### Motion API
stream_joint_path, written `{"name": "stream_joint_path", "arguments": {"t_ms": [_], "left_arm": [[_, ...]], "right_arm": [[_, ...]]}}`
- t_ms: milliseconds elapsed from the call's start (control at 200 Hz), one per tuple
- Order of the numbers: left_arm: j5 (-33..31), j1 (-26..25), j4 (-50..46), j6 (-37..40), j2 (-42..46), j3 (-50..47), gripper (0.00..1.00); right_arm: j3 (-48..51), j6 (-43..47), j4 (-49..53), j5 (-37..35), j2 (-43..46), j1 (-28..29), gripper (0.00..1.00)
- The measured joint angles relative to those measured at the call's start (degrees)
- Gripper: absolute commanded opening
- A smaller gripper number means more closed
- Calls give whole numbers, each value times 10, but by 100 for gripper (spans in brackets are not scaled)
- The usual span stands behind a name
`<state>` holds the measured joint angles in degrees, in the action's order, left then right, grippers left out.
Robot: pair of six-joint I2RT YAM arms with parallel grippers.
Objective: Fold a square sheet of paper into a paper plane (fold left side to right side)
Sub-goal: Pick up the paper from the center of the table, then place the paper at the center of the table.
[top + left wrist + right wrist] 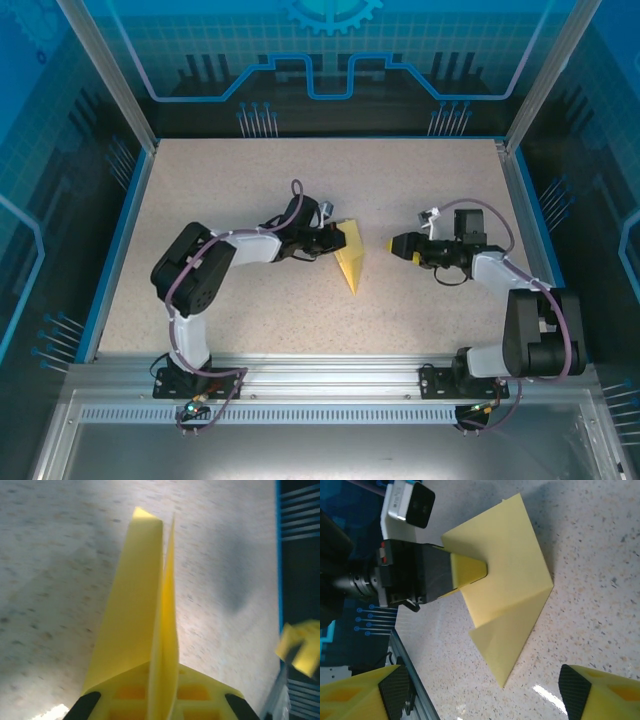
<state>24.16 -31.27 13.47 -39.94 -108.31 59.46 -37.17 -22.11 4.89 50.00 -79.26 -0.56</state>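
**Speckled table, yellow wedge pinched at its wide end**

Beige speckled tabletop (200, 200) inside blue-lit walls, and near its middle lies the paper sheet (352, 262), pale yellow, folded into a pointed wedge with the tip aimed at 6 o'clock.

The left gripper (335, 240) reaches in from 9 o'clock and meets the wedge's wide end. In the left wrist view, the left gripper (159, 700) has its yellow fingers (125, 692) pressed together on the paper sheet (142, 620), one flap standing up on edge between them and running away toward 12 o'clock.

From the right wrist, the left gripper (470, 572) is clamped flat onto the sheet's edge at 9 o'clock, and the paper sheet (515, 580) shows a slanting crease and a sharp tip at 6 o'clock.

The right gripper (392, 245) sits at 3 o'clock of the paper, close but apart from it. Its wrist view shows the right gripper (485, 694) spread wide, fingers (572, 690) far apart, nothing between them but table.
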Motion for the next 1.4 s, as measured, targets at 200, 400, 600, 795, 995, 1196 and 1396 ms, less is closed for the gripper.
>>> {"name": "stream_joint_path", "arguments": {"t_ms": [200,400,600,795,995,1196,1396], "left_arm": [[85,0,17,79,90,-35,5],[156,0,19,121,127,-49,5],[199,0,19,134,130,-53,5],[216,-1,19,136,130,-53,5],[215,-2,17,144,130,-53,17],[147,-3,-19,159,140,-53,61],[-20,-8,-74,170,240,-69,70]], "right_arm": [[-6,0,-56,60,-38,2,84],[-10,-4,-100,112,-72,35,79],[-23,-9,-119,148,-85,51,65],[-29,-8,-125,163,-97,63,50],[-32,-3,-125,171,-97,68,10],[-36,0,-107,164,-97,70,0],[-54,-16,-66,121,-97,71,0]]}}
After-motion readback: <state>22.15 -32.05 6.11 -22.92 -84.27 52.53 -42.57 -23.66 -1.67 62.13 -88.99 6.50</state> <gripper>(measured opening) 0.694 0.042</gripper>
